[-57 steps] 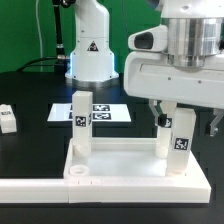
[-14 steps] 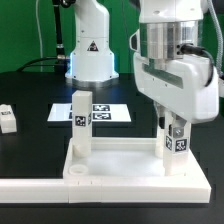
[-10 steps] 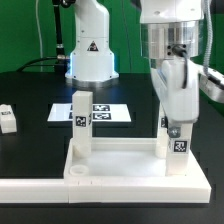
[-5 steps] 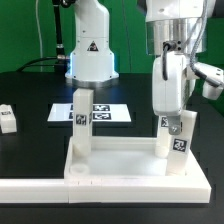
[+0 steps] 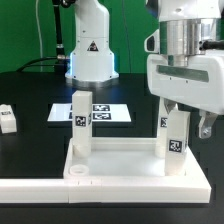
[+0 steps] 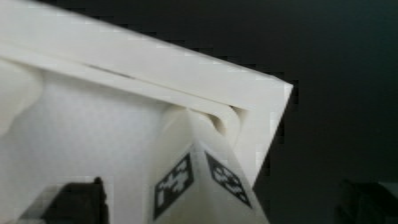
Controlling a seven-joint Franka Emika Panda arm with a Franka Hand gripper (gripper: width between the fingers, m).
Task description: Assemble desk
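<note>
White desk top [image 5: 120,160] lies inverted, sockets up for legs. Two legs [image 5: 81,125] stand at its far corners. Gripper [image 5: 182,122] hangs over right-hand leg [image 5: 176,135], jaws released, not grasping.

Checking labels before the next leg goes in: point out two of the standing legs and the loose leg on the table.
left standing leg [image 5: 80,124], exterior view, its tag.
right standing leg [image 5: 175,140], exterior view, its tagged front face.
loose leg [image 5: 7,119], exterior view, its white top.

Three legs [image 5: 80,124] [image 5: 175,137] are standing in the desk top [image 5: 120,160]; a loose leg [image 5: 7,119] is lying far left; the marker board [image 5: 105,113] is lying behind
</note>
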